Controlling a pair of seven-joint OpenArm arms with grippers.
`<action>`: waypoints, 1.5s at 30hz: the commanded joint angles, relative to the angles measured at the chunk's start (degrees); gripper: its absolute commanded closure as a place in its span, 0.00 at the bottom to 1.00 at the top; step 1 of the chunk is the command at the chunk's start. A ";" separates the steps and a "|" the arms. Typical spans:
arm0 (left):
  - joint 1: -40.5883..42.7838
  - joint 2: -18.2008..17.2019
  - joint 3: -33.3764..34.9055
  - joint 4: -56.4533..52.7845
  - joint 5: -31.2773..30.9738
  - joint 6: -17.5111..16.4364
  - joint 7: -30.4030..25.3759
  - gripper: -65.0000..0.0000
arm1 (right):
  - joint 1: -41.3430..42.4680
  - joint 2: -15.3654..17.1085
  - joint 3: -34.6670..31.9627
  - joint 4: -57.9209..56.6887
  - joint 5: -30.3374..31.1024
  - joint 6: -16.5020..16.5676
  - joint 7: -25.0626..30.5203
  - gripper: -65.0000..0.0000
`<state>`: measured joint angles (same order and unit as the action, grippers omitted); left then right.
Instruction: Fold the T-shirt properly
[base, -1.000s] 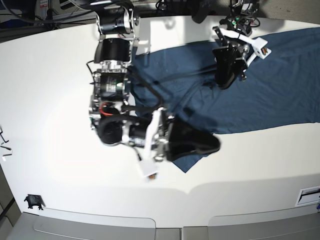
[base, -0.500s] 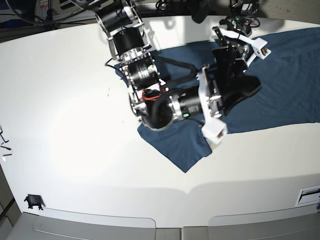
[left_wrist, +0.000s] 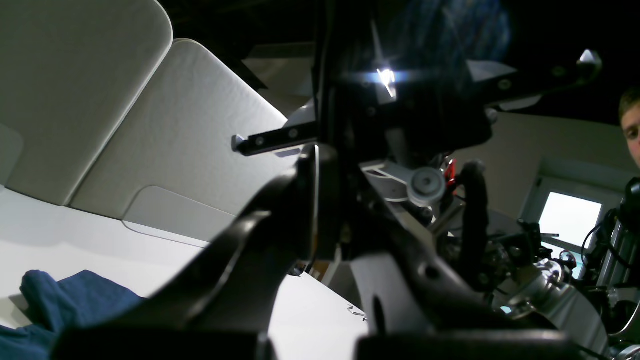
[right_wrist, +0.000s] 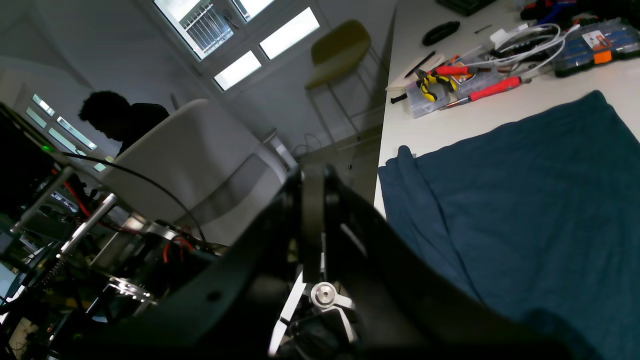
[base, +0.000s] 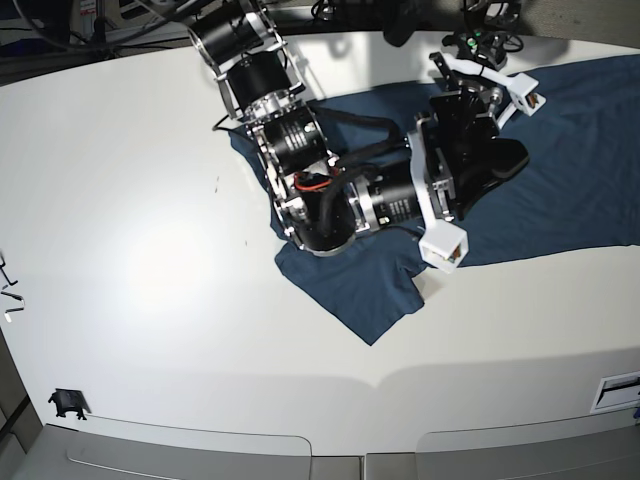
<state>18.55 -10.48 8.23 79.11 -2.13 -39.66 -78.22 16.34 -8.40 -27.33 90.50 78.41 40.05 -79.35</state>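
Note:
The dark navy T-shirt (base: 570, 170) lies spread on the white table (base: 130, 260), from the middle to the right edge, with one corner pointing at the front edge. It also shows as a flat sheet (right_wrist: 525, 200) in the right wrist view and as a bunched edge (left_wrist: 60, 305) in the left wrist view. My right gripper (base: 505, 160) reaches across the shirt from the left, shut (right_wrist: 312, 185), with no cloth seen between its fingers. My left gripper (base: 465, 120) hangs just behind it, shut (left_wrist: 315, 170), its tip hidden by the right gripper.
Red-handled tools (right_wrist: 450, 80) on the same table and a chair (right_wrist: 340, 45) are beyond the shirt's far edge. A person (right_wrist: 120, 115) sits behind the arms. A small black clip (base: 65, 403) sits at the front left corner.
My right arm swung from the shirt's front-left corner across to the right. Its gripper now sits against the left gripper over the shirt's middle. The left arm barely moved.

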 joint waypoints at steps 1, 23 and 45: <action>-0.76 0.13 0.07 1.18 -0.31 -0.34 -1.05 1.00 | 0.61 -0.60 -0.44 0.74 0.76 -0.05 -0.65 1.00; -0.59 -3.28 -14.40 1.60 -5.35 -0.34 16.33 1.00 | 6.49 -0.60 5.70 0.76 0.79 -0.05 -0.65 1.00; 33.07 -14.25 -48.50 1.60 -5.01 -0.34 22.47 1.00 | 18.10 -0.31 51.76 0.76 1.03 -0.05 -0.65 1.00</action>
<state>50.85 -23.99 -39.68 79.90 -6.24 -39.55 -54.48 32.53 -8.73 24.77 90.50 77.87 39.83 -81.36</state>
